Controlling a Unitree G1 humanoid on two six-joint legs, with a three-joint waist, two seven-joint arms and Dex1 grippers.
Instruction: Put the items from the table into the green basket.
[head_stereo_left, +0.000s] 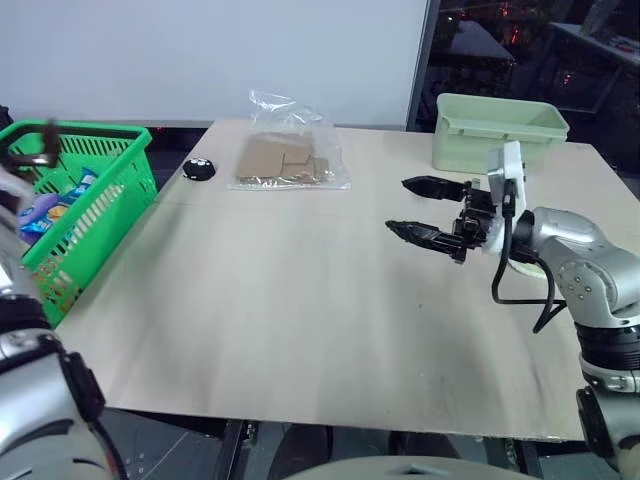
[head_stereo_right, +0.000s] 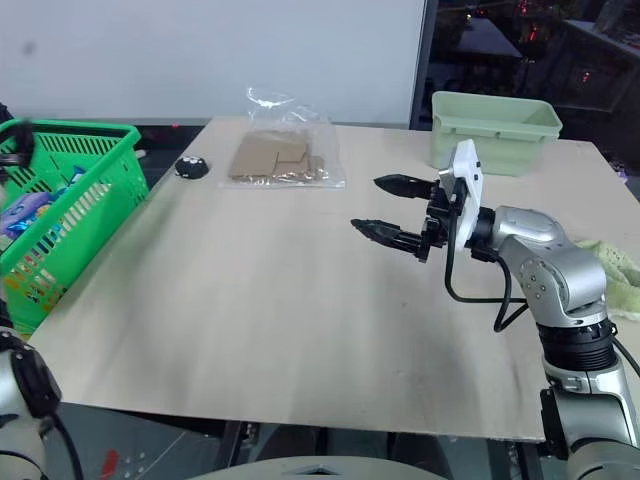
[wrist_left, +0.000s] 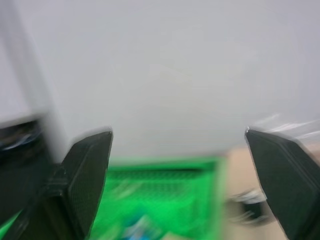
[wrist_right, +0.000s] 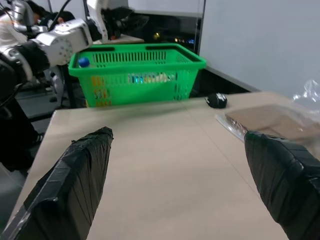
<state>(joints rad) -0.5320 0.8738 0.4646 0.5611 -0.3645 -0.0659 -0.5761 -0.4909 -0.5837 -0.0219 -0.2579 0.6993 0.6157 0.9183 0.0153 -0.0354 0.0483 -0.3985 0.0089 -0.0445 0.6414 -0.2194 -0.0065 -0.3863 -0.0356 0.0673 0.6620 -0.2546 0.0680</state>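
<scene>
The green basket (head_stereo_left: 85, 200) stood at the left edge of the tabletop (head_stereo_left: 300, 310) with colourful packets (head_stereo_left: 50, 210) inside it. The right gripper (head_stereo_right: 385, 208) hung over the tabletop – jaws released, nothing between them – and the left gripper (wrist_left: 175, 165), above the basket, was also spread wide and empty

I see the green basket (head_stereo_left: 85, 215) standing off the table's (head_stereo_left: 300, 330) left edge, with packets inside it (head_stereo_left: 55, 205). On the table's far side lie a small round object (head_stereo_left: 199, 169) and, just right of it, a clear bag of cardboard pieces (head_stereo_left: 290, 160). A solid-walled tub (head_stereo_left: 495, 130) sits at the far right corner, a crumpled cloth (head_stereo_right: 615, 265) nearer along the right edge.
</scene>
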